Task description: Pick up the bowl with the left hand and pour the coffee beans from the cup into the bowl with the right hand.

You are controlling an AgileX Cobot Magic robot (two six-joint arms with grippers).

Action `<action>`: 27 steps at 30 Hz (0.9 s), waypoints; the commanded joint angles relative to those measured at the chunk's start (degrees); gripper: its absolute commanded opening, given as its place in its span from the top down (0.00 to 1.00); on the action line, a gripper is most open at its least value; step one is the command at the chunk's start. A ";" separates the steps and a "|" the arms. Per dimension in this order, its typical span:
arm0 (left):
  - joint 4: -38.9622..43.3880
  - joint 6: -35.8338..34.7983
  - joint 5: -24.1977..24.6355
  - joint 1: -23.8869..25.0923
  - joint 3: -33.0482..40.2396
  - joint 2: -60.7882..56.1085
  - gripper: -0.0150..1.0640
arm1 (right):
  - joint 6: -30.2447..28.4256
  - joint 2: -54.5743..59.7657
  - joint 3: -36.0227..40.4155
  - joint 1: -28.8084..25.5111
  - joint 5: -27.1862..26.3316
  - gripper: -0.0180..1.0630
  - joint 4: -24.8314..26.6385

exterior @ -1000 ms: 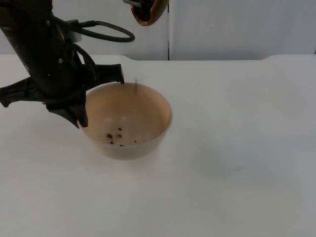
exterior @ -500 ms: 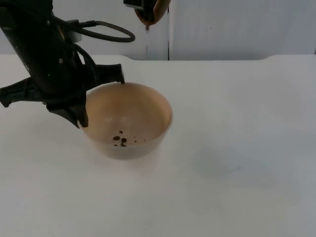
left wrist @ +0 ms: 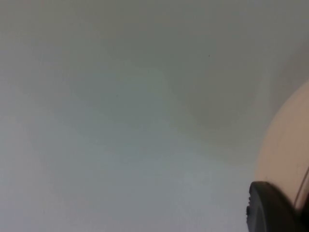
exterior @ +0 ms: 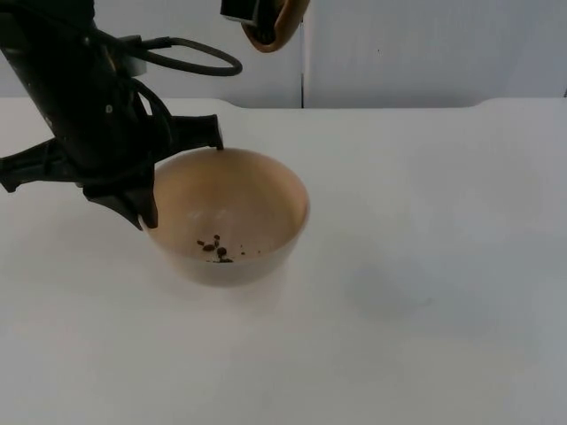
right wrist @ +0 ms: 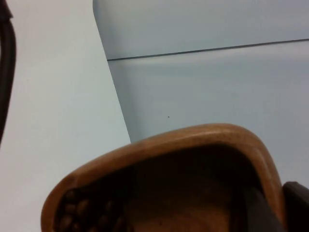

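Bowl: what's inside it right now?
A few coffee beans lie at the bottom of the bowl. The left gripper covers its near-left rim.

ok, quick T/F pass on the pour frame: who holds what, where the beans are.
1. The left pincer grips the bowl by its rim. True.
2. The bowl holds no beans. False: a few coffee beans lie at its bottom.
3. The right pincer holds the cup tipped above the bowl. True.
4. The cup is empty. False: beans show inside it near the lip.
5. Beans lie spilled on the table. False: none visible outside the bowl.
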 commanded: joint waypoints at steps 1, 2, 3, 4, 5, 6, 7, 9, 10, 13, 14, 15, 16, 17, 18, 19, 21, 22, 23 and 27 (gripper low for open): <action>-0.33 -0.32 -0.61 -0.31 -0.15 -0.80 0.99 | 0.55 -0.71 0.13 0.38 -0.24 0.98 -0.99; -0.33 -0.32 -0.61 -0.31 -0.15 -0.80 0.99 | 0.74 -0.71 0.13 0.38 -0.24 0.98 -0.99; -0.33 -0.32 -0.61 -0.31 -0.15 -0.80 0.99 | 0.99 -0.71 0.13 0.38 -0.24 0.98 -0.99; -0.33 -0.32 -0.61 -0.31 -0.15 -0.80 0.99 | 0.99 -0.71 0.13 0.38 -0.24 0.98 -0.99; -0.33 -0.32 -0.61 -0.31 -0.15 -0.80 0.99 | 1.01 -0.71 0.13 0.23 -0.24 0.98 -0.88; -0.33 -0.32 -0.61 -0.31 -0.15 -0.80 0.99 | 1.01 -0.71 0.13 0.23 -0.24 0.98 -0.02; -0.33 -0.32 -0.61 -0.31 -0.15 -0.80 0.99 | 1.01 -1.22 0.13 -0.23 -0.24 0.98 2.11; -0.33 -0.32 -0.61 -0.31 -0.15 -0.80 0.99 | 1.01 -1.62 0.13 -0.64 -0.24 0.98 4.32; -0.33 -0.32 -0.61 -0.31 -0.15 -0.80 0.99 | 1.01 -2.31 0.13 -1.48 -0.24 0.98 6.76; -0.33 -0.32 -0.61 -0.31 -0.15 -0.80 0.99 | 1.01 -3.26 0.13 -2.95 -0.24 0.98 7.88; -0.33 -0.32 -0.61 -0.31 -0.15 -0.80 0.99 | 1.01 -3.38 0.13 -3.13 -0.24 0.98 9.03; -0.33 -0.32 -0.61 -0.31 -0.15 -0.80 0.99 | 1.01 -3.38 0.13 -3.62 -0.24 0.98 9.44; -0.33 -0.32 -0.61 -0.31 -0.15 -0.80 0.99 | 1.01 -3.38 0.13 -3.62 -0.24 0.98 9.44; -0.33 -0.32 -0.61 -0.31 -0.15 -0.80 0.99 | 1.01 -3.38 0.13 -3.74 -0.24 0.98 9.98; -0.33 -0.32 -0.61 -0.31 -0.15 -0.80 0.99 | 1.01 -3.38 0.13 -4.20 -0.24 0.98 11.34; -0.33 -0.32 -0.61 -0.31 -0.15 -0.80 0.99 | 1.01 -3.38 0.13 -4.47 -0.24 0.98 13.08; -0.33 -0.32 -0.61 -0.31 -0.15 -0.80 0.99 | 1.01 -3.38 0.13 -5.01 -0.24 0.98 14.62; -0.33 -0.32 -0.61 -0.31 -0.15 -0.80 0.99 | 1.01 -3.38 0.13 -5.44 -0.24 0.98 15.85; -0.33 -0.32 -0.61 -0.31 -0.15 -0.80 0.99 | 1.01 -3.38 0.13 -5.83 -0.40 0.98 17.50; -0.33 -0.32 -0.61 -0.31 -0.15 -0.80 0.99 | 1.01 -3.38 0.13 -8.25 -0.93 0.98 22.72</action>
